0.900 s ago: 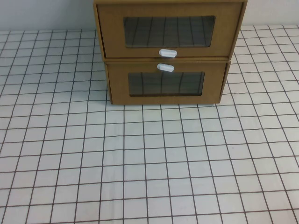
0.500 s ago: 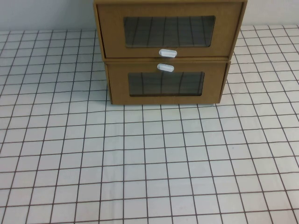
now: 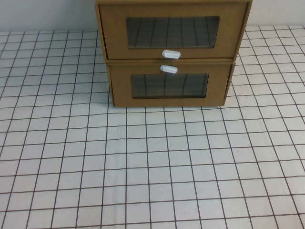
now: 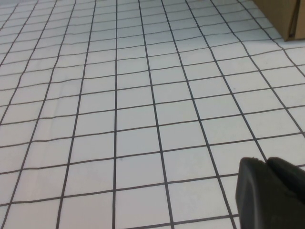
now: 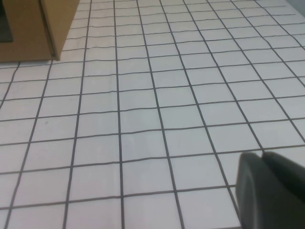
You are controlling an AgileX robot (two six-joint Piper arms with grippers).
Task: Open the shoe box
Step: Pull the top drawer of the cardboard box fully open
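Two brown cardboard shoe boxes stand stacked at the back of the table in the high view, both closed. The upper box [image 3: 172, 28] and the lower box [image 3: 169, 85] each have a dark window and a white handle: upper handle [image 3: 171, 54], lower handle [image 3: 168, 69]. Neither arm appears in the high view. My left gripper [image 4: 265, 161] hangs shut over the checked cloth, holding nothing, with a box corner [image 4: 286, 16] far off. My right gripper [image 5: 262, 155] is likewise shut and empty, well away from the box corner [image 5: 33, 28].
A white cloth with a dark grid [image 3: 152, 162] covers the whole table. A pale wall [image 3: 43, 14] rises behind the boxes.
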